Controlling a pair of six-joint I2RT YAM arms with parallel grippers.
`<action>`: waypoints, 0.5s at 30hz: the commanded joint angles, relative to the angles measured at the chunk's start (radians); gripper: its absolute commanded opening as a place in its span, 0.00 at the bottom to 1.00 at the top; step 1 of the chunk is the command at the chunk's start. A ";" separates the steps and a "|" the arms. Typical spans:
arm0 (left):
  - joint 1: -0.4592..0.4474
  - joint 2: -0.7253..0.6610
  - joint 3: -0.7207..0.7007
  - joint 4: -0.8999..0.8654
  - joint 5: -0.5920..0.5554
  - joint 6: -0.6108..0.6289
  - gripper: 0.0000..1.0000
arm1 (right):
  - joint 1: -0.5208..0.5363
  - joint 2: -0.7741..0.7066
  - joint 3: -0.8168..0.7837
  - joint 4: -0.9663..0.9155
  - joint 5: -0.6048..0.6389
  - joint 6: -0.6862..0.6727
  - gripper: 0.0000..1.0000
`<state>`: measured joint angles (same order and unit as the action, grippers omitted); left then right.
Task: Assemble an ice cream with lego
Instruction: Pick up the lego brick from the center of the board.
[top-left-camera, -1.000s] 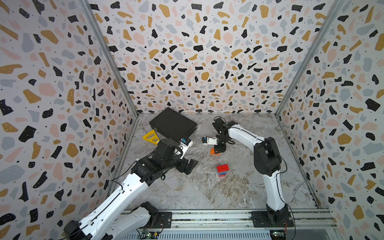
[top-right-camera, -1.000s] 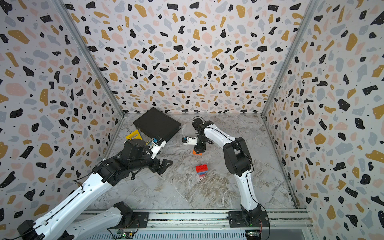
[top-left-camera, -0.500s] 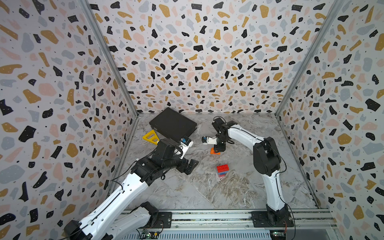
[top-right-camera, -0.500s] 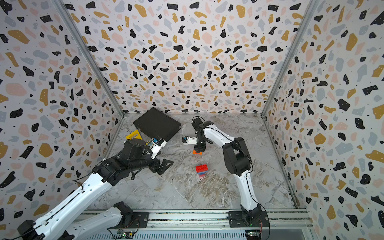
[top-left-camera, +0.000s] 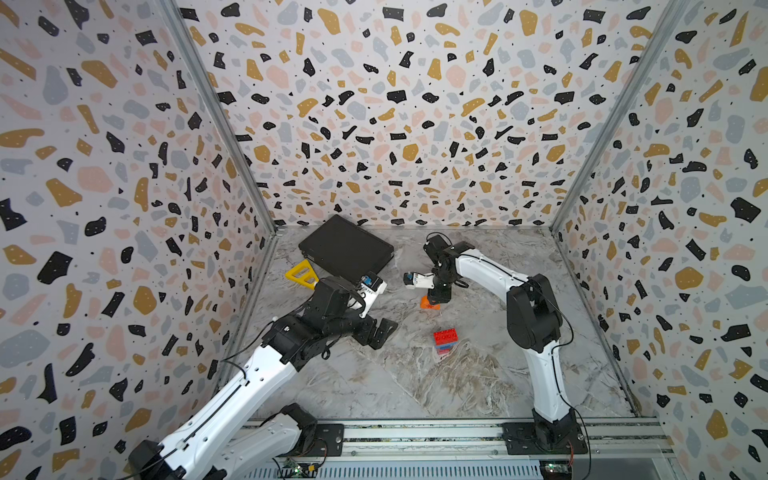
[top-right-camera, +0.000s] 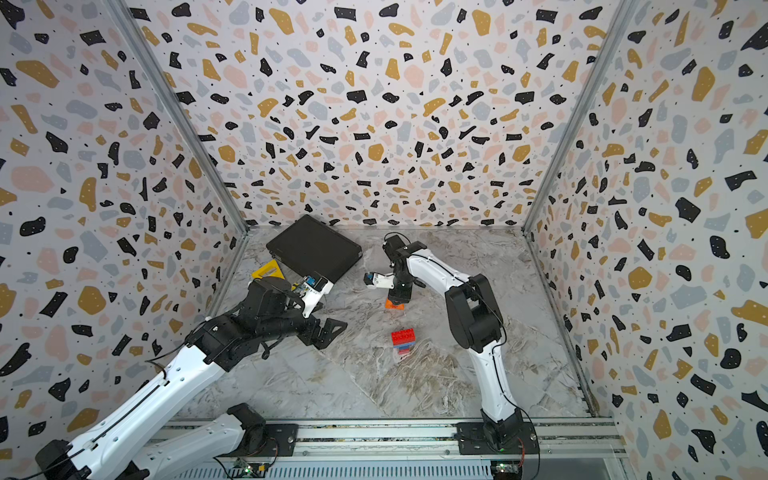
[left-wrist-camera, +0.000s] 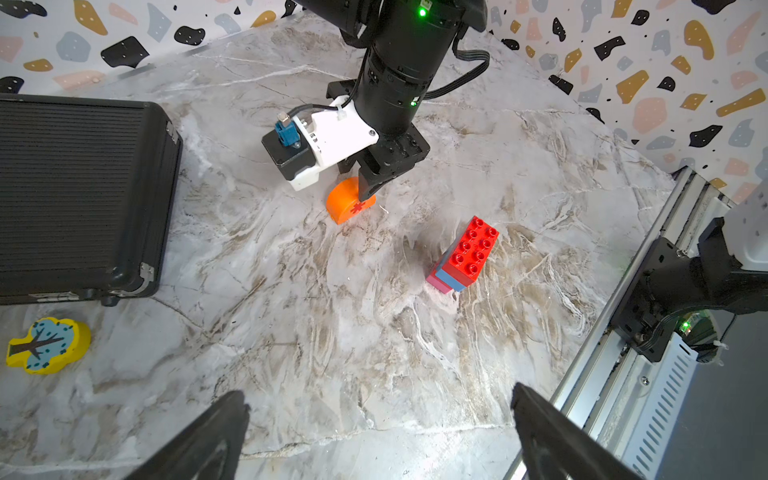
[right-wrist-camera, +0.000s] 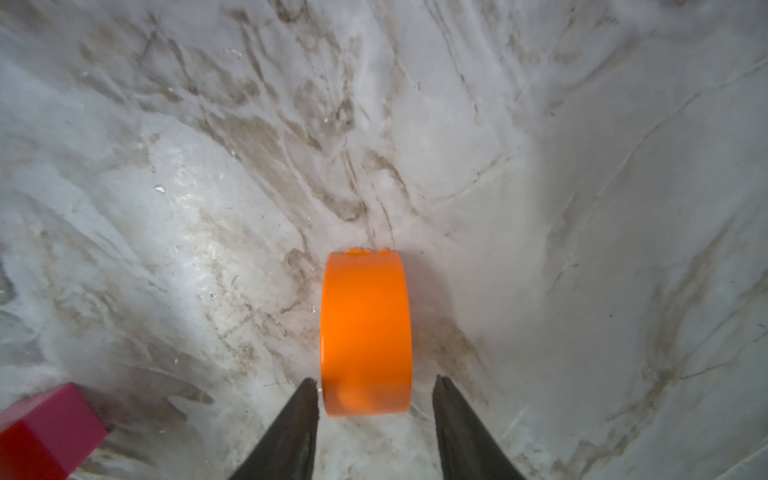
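Orange dome (left-wrist-camera: 347, 201) stands at desk (left-wrist-camera: 291, 332) centre, right hand (right-wrist-camera: 376, 386) straddling its flat faces, surely to carry it onto the stack (left-wrist-camera: 465, 253) nearer the front edge; clamped or not, I can't tell. Left hand (left-wrist-camera: 380, 397) hovers wide open, empty.

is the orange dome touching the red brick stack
Apart. The left wrist view shows a plain gap between the orange dome and the brick stack.

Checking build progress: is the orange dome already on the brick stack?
No, the orange dome lies on the table, apart from the stack.
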<state>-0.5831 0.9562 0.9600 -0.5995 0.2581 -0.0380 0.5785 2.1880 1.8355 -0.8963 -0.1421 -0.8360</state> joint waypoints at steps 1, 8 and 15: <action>0.010 0.003 -0.009 0.040 0.023 0.003 0.99 | 0.004 -0.043 0.026 -0.018 0.005 0.012 0.49; 0.011 0.004 -0.008 0.038 0.027 0.003 1.00 | 0.007 -0.039 0.025 -0.021 -0.012 0.012 0.49; 0.011 0.002 -0.009 0.037 0.024 0.004 1.00 | 0.018 0.000 0.047 -0.030 -0.023 0.020 0.48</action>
<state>-0.5777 0.9604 0.9600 -0.5983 0.2722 -0.0383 0.5873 2.1887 1.8385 -0.8982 -0.1455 -0.8303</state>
